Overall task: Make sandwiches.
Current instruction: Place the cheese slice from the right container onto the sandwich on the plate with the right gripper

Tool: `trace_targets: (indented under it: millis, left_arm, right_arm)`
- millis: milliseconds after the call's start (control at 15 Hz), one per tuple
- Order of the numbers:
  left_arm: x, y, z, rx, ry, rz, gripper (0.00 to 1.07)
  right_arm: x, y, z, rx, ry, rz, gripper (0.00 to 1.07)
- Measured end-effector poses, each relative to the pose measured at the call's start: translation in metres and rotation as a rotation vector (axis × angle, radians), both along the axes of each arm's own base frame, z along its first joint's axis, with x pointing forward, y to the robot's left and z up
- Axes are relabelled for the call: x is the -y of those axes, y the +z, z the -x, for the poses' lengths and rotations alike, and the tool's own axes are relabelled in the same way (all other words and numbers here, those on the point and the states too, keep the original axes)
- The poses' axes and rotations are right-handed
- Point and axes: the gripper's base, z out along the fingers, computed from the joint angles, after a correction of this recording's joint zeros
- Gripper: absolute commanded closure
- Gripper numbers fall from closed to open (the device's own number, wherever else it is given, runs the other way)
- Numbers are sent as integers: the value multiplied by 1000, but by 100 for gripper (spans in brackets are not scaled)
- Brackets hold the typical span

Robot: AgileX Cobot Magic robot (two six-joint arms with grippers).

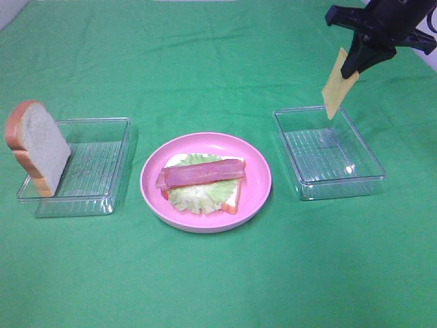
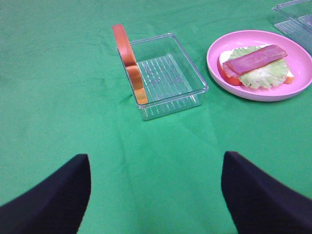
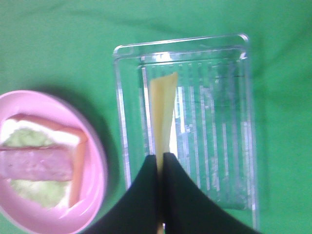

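The sandwich (image 1: 203, 183) lies on the pink plate (image 1: 256, 171): a bread slice, green lettuce and a reddish bacon strip on top. It also shows in the left wrist view (image 2: 257, 65) and the right wrist view (image 3: 41, 165). A second bread slice (image 1: 37, 145) leans upright against the left clear tray (image 1: 95, 171). My right gripper (image 1: 356, 63) is shut on a yellow cheese slice (image 1: 336, 83), which hangs above the right clear tray (image 1: 331, 154). My left gripper (image 2: 156, 195) is open, empty, and well above the cloth near the left tray (image 2: 165, 78).
Green cloth (image 1: 218, 287) covers the whole table. The two clear trays flank the plate, left and right. The right tray (image 3: 204, 117) holds nothing under the hanging cheese (image 3: 163, 109).
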Motion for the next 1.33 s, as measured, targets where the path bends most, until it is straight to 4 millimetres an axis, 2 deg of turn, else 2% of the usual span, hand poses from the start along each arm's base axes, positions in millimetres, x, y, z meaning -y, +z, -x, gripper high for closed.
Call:
trace_targets:
  millis: [67, 133, 267, 333, 467, 800, 933, 1067, 1200, 1333]
  left_arm:
    - [0, 0, 0, 0, 0, 0, 35]
    - [0, 0, 0, 0, 0, 0, 35]
    - [0, 0, 0, 0, 0, 0, 35]
    - [0, 0, 0, 0, 0, 0, 35]
    - [0, 0, 0, 0, 0, 0, 35]
    - [0, 0, 0, 0, 0, 0, 35]
    - [0, 0, 0, 0, 0, 0, 35]
    - [0, 0, 0, 0, 0, 0, 35]
    - [0, 0, 0, 0, 0, 0, 35]
    - [0, 0, 0, 0, 0, 0, 35]
  right_arm:
    - [-24, 19, 11, 28, 70, -62, 107]
    - [-42, 26, 17, 42, 110, -85, 107]
    - [-84, 24, 36, 21, 203, -132, 107]
    - [-95, 21, 41, 12, 225, -138, 107]
    - [-135, 6, 61, -18, 290, -178, 107]
    - [-198, -34, 101, -24, 304, -259, 107]
    - [-209, -49, 101, -10, 272, -273, 107]
    - [-212, -69, 93, -20, 236, -264, 107]
    - [-208, -88, 85, -32, 217, -232, 107]
    - [-201, -97, 79, -46, 197, -217, 107]
